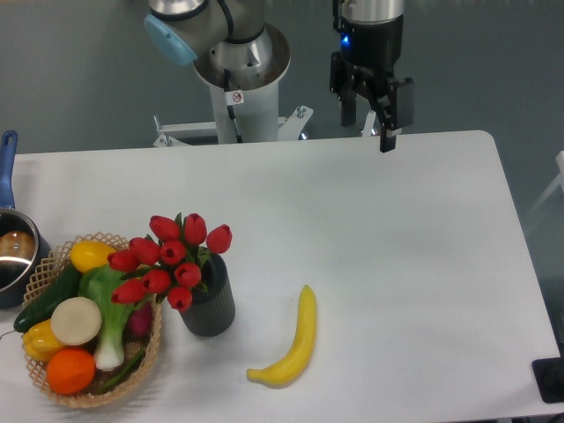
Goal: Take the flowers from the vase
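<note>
Flowers in vase, between basket and banana.

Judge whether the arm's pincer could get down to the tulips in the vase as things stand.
Probably yes: the pincer hangs above bare table, and nothing covers the tulips standing in the vase.

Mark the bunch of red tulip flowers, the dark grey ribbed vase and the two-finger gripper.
bunch of red tulip flowers (174, 254): fixed camera, a central red bud.
dark grey ribbed vase (211, 307): fixed camera, ribbed side wall below the blooms.
two-finger gripper (372, 123): fixed camera, gap between its fingertips, above the table's far edge.
</note>
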Robot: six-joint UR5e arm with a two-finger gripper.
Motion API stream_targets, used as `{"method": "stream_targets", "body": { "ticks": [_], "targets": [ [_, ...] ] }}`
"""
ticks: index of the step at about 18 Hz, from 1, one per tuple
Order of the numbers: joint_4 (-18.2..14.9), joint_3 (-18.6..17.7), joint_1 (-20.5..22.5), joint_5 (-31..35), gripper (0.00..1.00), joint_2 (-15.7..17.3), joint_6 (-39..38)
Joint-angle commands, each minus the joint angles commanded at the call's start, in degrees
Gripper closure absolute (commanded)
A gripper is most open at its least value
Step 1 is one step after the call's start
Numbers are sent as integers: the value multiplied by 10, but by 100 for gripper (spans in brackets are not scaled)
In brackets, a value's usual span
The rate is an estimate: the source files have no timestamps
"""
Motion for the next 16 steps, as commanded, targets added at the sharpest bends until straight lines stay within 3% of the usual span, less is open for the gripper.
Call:
{"method": "stream_targets", "body": {
  "ticks": [9, 13, 16],
  "targets": [
    [15, -17, 0, -1, 0, 5, -8],
    [32, -39, 0, -3, 0, 7, -12],
    [50, -76, -7, -7, 0, 17, -44]
  ]
}}
